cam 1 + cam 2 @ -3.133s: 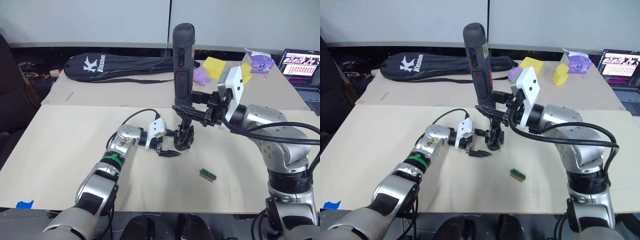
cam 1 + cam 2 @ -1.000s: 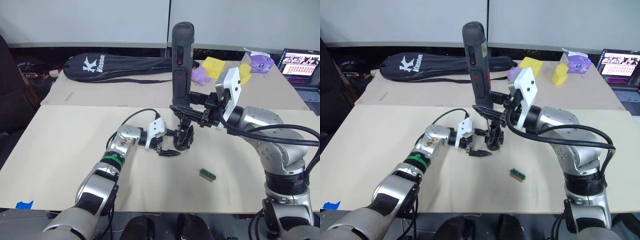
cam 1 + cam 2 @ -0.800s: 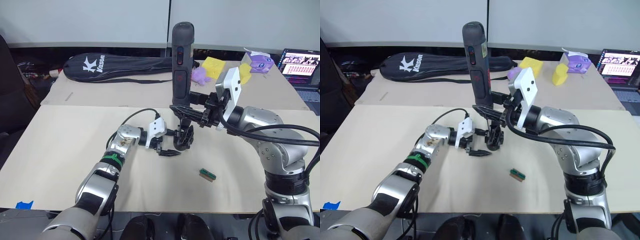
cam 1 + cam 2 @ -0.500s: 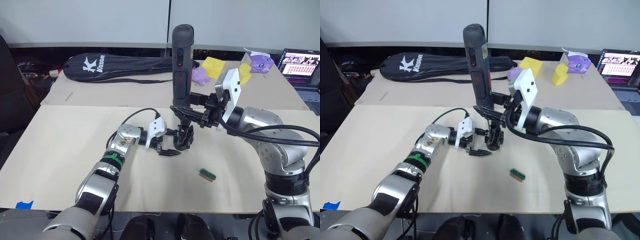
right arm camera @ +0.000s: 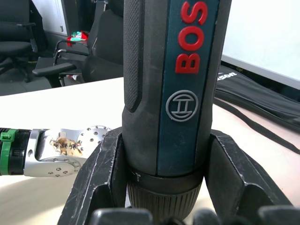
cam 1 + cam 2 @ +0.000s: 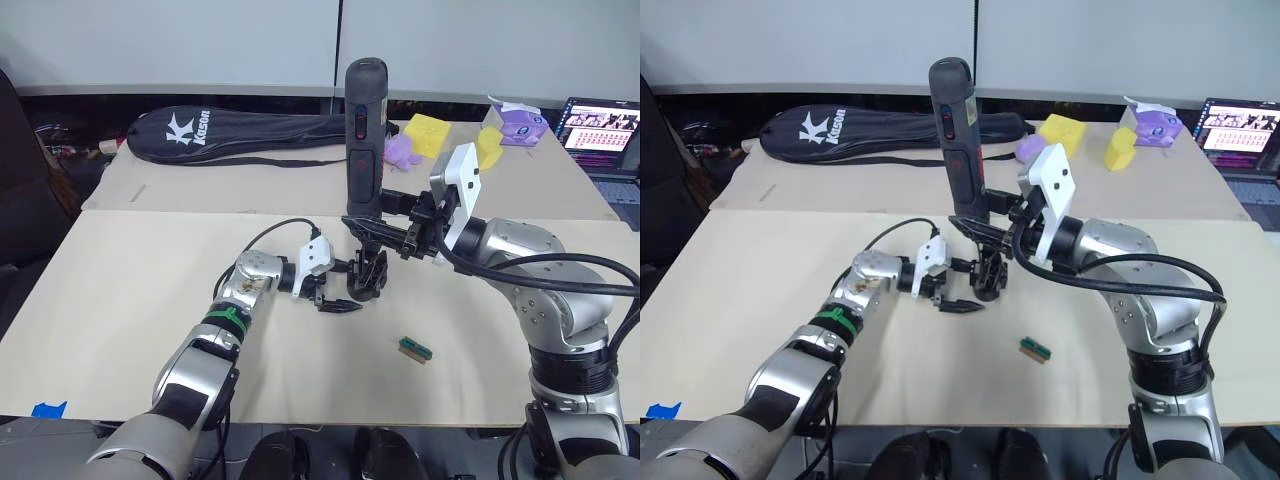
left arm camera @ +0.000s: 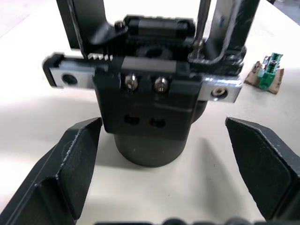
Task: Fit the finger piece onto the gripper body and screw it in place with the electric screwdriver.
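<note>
Nearest to you, a small green block lies alone on the pale table, well apart from both arms, on the robot's right of centre.

Past it, your left gripper lies low over the table with its fingers spread wide. In the left wrist view they stand either side of the gripper body with clear table showing between each finger and the body, so you are bracketing it, not gripping it. The gripper body stands upright on its round base near the middle of the table, just beside the left gripper's tips. You cannot make out the finger piece as a separate part; the black shapes at the top of the body are too tangled to tell apart.

Directly above the body, your right gripper is clamped around the electric screwdriver near its lower collar. The right wrist view shows both fingers pressed against the barrel. The tool stands nearly upright, red buttons facing the camera, with its thin bit running down to the top of the gripper body.

Farther back, a long black racket bag lies across the rear table. To its right sit yellow and purple foam shapes, and an open laptop is at the far right edge.
</note>
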You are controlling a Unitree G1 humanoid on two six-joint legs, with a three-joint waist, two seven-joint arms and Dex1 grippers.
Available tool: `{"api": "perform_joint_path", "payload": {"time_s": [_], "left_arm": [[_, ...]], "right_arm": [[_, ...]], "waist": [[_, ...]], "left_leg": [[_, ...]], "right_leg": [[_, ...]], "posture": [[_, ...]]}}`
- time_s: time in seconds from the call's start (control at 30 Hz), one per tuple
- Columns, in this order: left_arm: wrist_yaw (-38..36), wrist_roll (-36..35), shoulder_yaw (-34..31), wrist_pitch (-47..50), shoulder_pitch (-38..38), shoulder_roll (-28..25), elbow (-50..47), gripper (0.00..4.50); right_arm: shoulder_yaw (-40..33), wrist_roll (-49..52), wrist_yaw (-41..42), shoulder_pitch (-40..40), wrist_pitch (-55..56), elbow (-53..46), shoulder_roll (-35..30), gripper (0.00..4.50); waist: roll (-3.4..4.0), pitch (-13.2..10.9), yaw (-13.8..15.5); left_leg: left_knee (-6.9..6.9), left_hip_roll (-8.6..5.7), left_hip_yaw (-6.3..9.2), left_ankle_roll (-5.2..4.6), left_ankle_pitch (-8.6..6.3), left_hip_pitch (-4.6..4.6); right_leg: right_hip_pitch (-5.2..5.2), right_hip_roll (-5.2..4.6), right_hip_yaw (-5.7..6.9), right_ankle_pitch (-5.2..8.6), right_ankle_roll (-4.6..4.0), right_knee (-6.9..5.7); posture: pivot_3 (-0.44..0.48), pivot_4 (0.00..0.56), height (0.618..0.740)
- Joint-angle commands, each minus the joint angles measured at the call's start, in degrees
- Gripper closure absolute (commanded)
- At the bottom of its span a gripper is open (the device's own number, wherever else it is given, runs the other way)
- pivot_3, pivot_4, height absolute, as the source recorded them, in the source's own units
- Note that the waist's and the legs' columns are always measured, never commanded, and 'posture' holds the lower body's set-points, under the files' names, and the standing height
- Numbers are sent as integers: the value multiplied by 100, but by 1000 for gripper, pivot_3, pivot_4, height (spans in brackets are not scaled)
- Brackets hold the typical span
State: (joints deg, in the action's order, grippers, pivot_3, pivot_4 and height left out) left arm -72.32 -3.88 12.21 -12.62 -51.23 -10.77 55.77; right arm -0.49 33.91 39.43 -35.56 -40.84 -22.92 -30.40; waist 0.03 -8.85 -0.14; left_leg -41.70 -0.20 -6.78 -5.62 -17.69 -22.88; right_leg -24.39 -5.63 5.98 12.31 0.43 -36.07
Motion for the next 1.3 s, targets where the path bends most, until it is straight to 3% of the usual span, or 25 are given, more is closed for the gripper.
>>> {"api": "perform_joint_path", "payload": {"time_s": [0.03,0.47,0.57,0.67,1.3], "left_arm": [[120,89,-59,-209,-221,105,108,0],[446,160,-190,-351,-354,382,565,0],[521,236,-190,-417,-373,420,680,824],[604,339,-174,-499,-388,383,807,2120],[655,505,-278,-590,-550,387,1057,2167]], "right_arm": [[-76,-44,26,-19,278,-90,13,2584],[-45,-161,32,113,454,27,77,2584],[-66,-130,34,199,457,34,70,2584],[-85,-5,36,226,416,-2,112,2584],[9,234,-43,115,188,-254,217,2584]], "waist": [[0,0,-1],[0,0,-2],[0,0,1],[0,0,0],[0,0,-5]], "left_leg": [[0,0,0,0,0,0],[-1,0,-1,0,0,3],[-1,0,0,0,0,3],[-1,0,0,0,0,6],[-3,1,-1,5,3,15]], "right_leg": [[0,0,0,0,0,0],[1,-1,-2,0,0,-2],[2,-1,-2,0,0,-1],[5,-1,-2,0,0,-1],[5,-4,-10,-1,-2,-1]], "posture": [[0,150,740],[0,150,740],[0,150,740],[0,150,740],[0,150,740]]}}
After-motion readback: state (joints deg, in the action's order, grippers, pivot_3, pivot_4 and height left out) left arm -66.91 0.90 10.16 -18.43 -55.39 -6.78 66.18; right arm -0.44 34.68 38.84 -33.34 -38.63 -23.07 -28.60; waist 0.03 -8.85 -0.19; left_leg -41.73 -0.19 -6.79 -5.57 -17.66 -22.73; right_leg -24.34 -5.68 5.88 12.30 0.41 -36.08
